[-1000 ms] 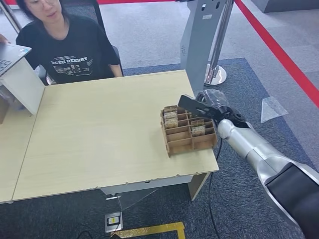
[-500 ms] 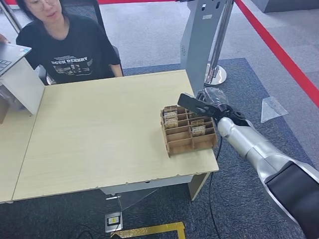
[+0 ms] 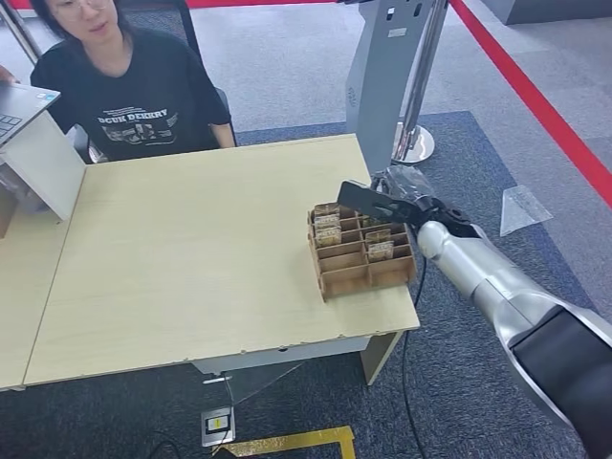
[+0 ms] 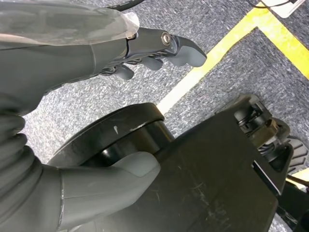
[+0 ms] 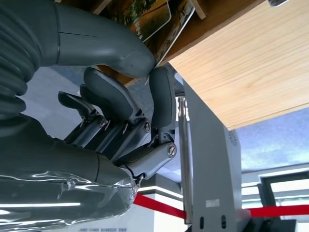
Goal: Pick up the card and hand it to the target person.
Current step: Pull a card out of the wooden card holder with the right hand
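One card [image 5: 174, 30] between thumb and finger of right hand [image 3: 381, 205].

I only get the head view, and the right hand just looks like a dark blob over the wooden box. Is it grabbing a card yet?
Observer: Yes. In the right wrist view the right hand pinches a corner of the card between its thumb and a finger. The card sits in the box.
Operator: What's on the card?
Observer: It looks like a printed picture in greens and browns. The writing is too small to read.
Operator: Where's my other hand?
Observer: The left hand hangs over grey carpet with a yellow line, fingers apart, holding nothing.
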Controlling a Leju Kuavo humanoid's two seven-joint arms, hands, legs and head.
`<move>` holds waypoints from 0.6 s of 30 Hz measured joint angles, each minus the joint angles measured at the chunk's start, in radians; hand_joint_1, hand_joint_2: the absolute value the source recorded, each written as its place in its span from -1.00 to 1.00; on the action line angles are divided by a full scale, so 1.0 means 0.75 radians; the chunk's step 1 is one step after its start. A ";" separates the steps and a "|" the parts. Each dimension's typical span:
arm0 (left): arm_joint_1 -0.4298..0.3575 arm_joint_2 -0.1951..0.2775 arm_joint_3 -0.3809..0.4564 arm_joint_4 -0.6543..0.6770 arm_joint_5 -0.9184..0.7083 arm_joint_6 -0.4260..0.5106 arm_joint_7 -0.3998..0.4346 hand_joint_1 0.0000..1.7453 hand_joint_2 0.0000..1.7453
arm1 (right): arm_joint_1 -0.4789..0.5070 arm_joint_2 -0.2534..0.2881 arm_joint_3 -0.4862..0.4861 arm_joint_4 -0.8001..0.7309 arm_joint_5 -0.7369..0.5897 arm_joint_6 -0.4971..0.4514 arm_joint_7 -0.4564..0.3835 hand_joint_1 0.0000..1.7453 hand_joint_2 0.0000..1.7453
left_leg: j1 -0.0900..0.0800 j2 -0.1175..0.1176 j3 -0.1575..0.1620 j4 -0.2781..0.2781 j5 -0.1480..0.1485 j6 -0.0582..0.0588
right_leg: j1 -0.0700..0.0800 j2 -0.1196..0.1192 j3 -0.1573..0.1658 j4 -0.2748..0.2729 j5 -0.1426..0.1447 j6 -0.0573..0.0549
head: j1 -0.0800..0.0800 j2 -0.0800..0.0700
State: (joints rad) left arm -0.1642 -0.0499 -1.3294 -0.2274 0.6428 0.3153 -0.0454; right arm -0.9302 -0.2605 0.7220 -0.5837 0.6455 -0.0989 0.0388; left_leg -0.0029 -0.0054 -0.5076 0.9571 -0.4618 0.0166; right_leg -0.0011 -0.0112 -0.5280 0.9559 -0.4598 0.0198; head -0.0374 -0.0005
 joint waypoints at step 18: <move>-0.004 -0.006 0.000 0.002 0.004 -0.010 0.000 -1.00 1.00 | -0.151 -0.041 0.048 -0.079 0.005 0.363 -0.005 1.00 1.00 | 0.000 0.001 0.000 0.001 0.000 0.000 | 0.000 0.000 0.000 0.000 0.001 0.000 | 0.000 0.000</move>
State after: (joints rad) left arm -0.1671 -0.0543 -1.3294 -0.2262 0.6461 0.3077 -0.0454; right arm -1.0431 -0.2909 0.7584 -0.6428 0.6494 0.1732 0.0354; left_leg -0.0030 -0.0050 -0.5075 0.9575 -0.4616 0.0167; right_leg -0.0012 -0.0109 -0.5282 0.9560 -0.4592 0.0195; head -0.0375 -0.0004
